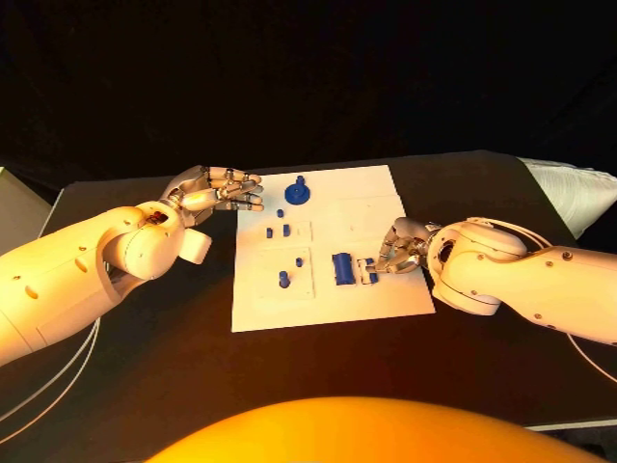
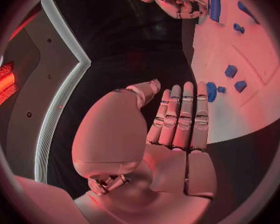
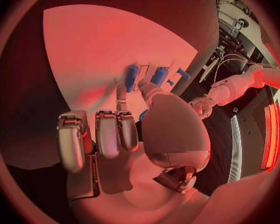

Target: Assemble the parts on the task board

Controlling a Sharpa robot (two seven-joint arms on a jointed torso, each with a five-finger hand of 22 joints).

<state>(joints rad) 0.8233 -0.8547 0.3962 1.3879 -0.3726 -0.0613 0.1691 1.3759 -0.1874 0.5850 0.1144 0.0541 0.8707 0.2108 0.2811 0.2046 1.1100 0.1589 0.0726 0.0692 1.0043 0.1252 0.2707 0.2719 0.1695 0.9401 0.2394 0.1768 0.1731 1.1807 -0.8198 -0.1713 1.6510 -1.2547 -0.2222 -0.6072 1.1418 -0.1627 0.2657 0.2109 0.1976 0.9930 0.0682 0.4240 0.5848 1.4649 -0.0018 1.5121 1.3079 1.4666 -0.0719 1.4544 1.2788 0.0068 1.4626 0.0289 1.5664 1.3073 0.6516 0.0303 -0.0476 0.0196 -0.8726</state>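
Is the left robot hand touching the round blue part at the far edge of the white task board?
Apart. In the head view, the left robot hand sits beside the board's edge, and bare white task board separates it from the round blue part.

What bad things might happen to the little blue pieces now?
1. The right hand sits right beside the tall blue block on the task board; a clumsy move might knock the block over.
2. The small blue pegs stand near the board's edge by the left hand; a sweep could scatter them.
3. A push could probably slide the board on the black table.
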